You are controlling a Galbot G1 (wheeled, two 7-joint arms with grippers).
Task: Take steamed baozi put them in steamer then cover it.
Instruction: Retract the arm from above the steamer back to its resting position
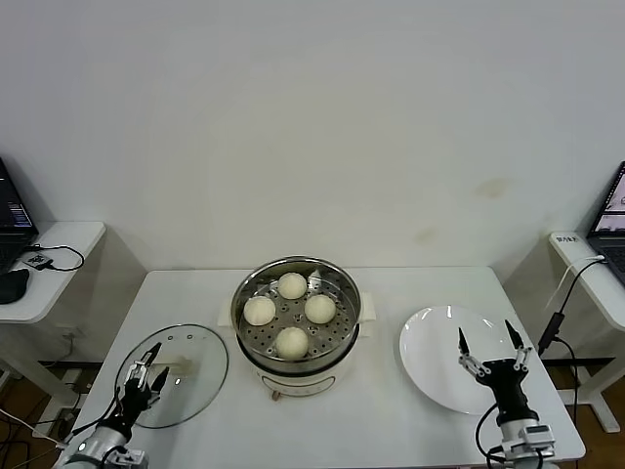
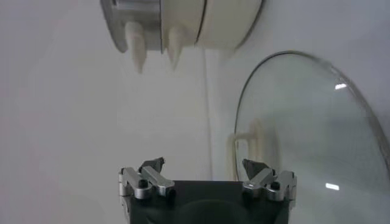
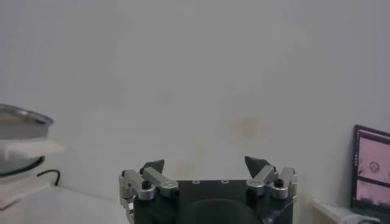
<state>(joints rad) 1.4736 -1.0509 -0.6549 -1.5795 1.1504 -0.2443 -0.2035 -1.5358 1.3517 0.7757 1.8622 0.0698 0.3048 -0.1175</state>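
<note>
Several cream-white baozi lie on the perforated tray inside the steel steamer at the table's centre. The steamer has no lid on it. The glass cover with its cream bar handle lies flat on the table to the left of the steamer; it also shows in the left wrist view. My left gripper is open and empty, over the cover's near left part. My right gripper is open and empty above the white plate.
The plate on the right holds nothing. Side tables with laptops and cables stand beyond both table ends. The steamer's base shows in the left wrist view.
</note>
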